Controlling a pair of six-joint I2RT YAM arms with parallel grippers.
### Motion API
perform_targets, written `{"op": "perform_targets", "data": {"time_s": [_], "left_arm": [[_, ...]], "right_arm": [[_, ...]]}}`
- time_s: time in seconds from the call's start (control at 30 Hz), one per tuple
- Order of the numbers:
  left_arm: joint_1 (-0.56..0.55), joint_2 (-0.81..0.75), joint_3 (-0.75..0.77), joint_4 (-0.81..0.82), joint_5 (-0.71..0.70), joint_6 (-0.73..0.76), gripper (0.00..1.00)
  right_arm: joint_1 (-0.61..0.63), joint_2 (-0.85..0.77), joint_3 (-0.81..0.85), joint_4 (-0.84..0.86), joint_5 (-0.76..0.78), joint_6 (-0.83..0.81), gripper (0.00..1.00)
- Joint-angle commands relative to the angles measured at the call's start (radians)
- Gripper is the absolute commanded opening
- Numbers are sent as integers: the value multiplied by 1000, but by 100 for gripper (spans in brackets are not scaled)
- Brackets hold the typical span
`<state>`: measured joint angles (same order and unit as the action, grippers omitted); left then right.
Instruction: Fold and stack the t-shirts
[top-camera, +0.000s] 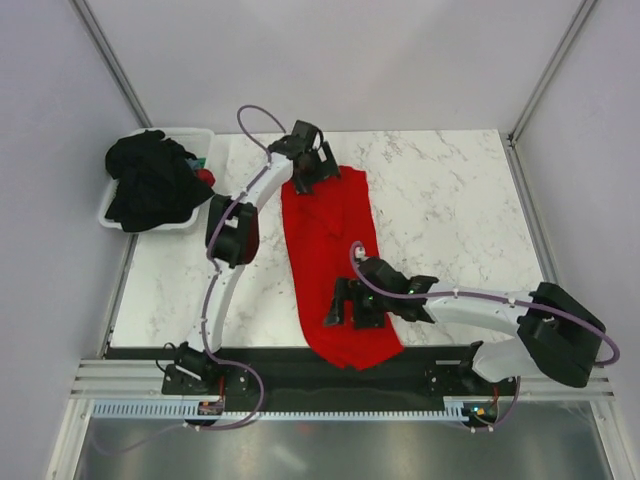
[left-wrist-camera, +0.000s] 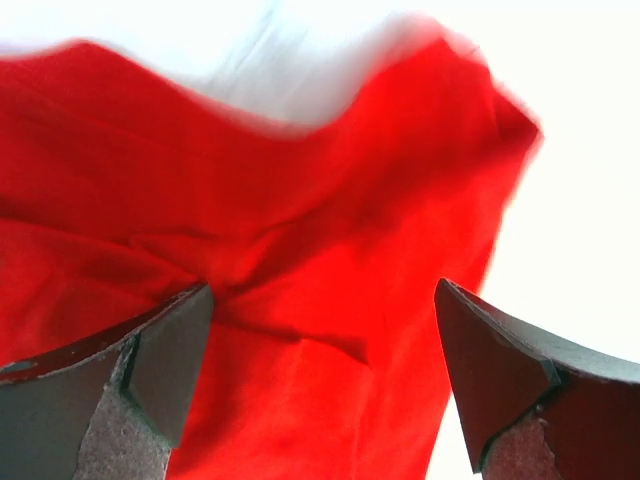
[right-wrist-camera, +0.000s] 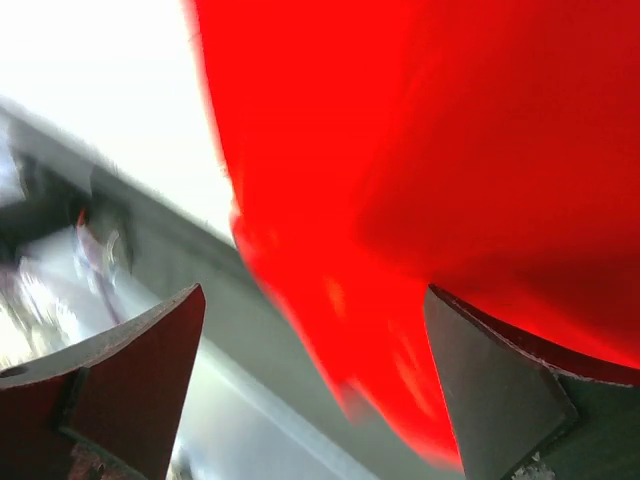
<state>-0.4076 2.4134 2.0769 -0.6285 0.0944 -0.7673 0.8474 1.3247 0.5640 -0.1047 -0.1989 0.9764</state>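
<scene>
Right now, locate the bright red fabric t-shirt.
Top view: the bright red fabric t-shirt lies mid-table, left end effector over its far end, right end effector over its near end.

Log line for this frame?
left gripper: open, red shirt far end | right gripper: open, near end | black shirts: in tub

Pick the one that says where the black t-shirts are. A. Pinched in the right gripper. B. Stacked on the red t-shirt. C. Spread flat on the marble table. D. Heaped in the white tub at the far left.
D: the black t-shirts are a heap in the white tub at the far left corner; only the red t-shirt lies on the table.
</scene>
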Motion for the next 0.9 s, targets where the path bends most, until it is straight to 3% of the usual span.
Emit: {"op": "perform_targets", "data": {"time_s": [0.0, 0.03, 0.07, 0.17, 0.2, 0.37, 0.5, 0.57, 0.67, 0.73, 0.87], "left_arm": [[0, 176, 580, -370, 51, 175, 100], [4, 159, 629, -378, 54, 212, 100], [9, 45, 585, -363, 48, 224, 100], [39, -191, 263, -248, 22, 253, 100], [56, -338, 194, -232, 4, 261, 100], [75, -708, -168, -231, -31, 296, 100], [73, -995, -437, -224, -22, 281, 100], [73, -1161, -648, -215, -5, 267, 100], [75, -1358, -783, -227, -42, 284, 100], [73, -1485, -903, -264, -157, 292, 100], [75, -1635, -1018, -292, -243, 292, 100]], "right_arm": [[168, 30, 222, -134, -31, 35, 98], [179, 33, 265, -227, -27, 7, 98], [185, 30, 302, -271, 4, -39, 98], [168, 14, 425, -397, 129, -111, 98], [156, 27, 482, -415, 151, -155, 98], [4, 140, 615, -428, 154, -255, 98], [-80, 353, 807, -429, 103, -353, 98], [-113, 463, 919, -429, 76, -406, 98], [-162, 610, 1017, -429, 29, -430, 98], [-214, 684, 1108, -425, -69, -417, 98], [-266, 862, 1223, -394, -137, -407, 98]]}}
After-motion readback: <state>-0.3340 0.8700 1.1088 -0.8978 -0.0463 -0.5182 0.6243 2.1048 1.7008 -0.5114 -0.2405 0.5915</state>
